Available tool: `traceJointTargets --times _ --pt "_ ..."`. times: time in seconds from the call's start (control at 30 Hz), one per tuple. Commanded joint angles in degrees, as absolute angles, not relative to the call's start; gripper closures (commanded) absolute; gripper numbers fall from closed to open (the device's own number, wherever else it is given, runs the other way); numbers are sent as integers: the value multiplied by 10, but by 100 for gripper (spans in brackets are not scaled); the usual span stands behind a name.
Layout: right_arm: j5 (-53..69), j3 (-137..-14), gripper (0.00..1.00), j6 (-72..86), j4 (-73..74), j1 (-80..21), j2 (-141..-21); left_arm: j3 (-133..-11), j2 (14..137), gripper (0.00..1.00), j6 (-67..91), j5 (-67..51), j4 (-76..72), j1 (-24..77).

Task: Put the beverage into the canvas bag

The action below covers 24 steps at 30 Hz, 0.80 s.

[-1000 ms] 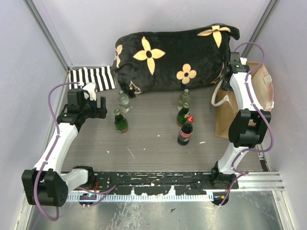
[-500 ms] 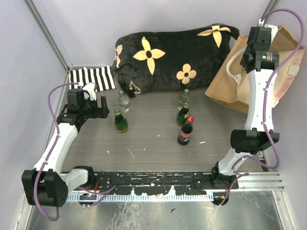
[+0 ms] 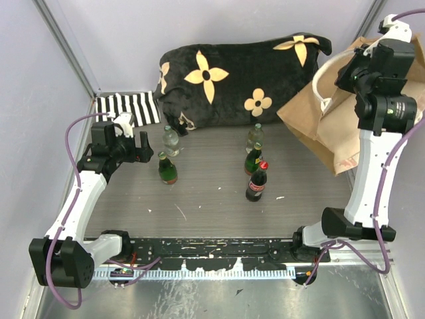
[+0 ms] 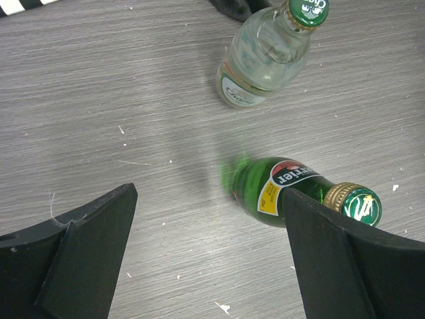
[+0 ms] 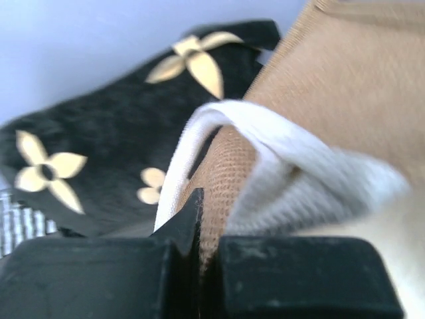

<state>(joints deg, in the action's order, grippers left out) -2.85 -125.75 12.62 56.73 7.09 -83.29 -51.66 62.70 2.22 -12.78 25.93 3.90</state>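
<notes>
My right gripper [image 3: 350,72] is shut on the rim of the tan canvas bag [image 3: 322,126] and holds it lifted high at the right, tilted, cream handle [image 3: 321,85] hanging. In the right wrist view the bag cloth [image 5: 226,179] sits pinched between the jaws beside the handle [image 5: 292,173]. Several bottles stand on the table: a green one [image 3: 167,169], a clear one [image 3: 171,141], a dark red-capped one [image 3: 257,183], another green one [image 3: 253,159], another clear one [image 3: 255,137]. My left gripper [image 3: 141,147] is open just left of the green bottle [image 4: 285,189]; the clear bottle [image 4: 269,56] lies beyond.
A black flowered cushion [image 3: 232,76] lies along the back. A black-and-white striped cloth [image 3: 126,108] is at the back left. Grey walls close in both sides. A black rail [image 3: 212,252] runs along the near edge.
My right arm has raised the canvas bag off the table and swung it up and to the right, tilting it. The left arm and bottles have not moved.
</notes>
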Motion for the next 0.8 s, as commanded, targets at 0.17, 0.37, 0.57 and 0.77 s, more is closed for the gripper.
traceJointTargets --times 0.17,0.37,0.57,0.77 --pt "141 -1291 99 215 445 50 -815 -513 601 2 45 -127 256 40" --pt "93 -1312 99 225 443 -54 -842 -505 583 2 49 -126 276 40" --pt "2 -1327 99 204 452 -210 -889 -514 585 2 49 -121 282 40" --pt "-70 -1379 99 174 494 -324 -950 -522 581 2 42 -114 294 40"
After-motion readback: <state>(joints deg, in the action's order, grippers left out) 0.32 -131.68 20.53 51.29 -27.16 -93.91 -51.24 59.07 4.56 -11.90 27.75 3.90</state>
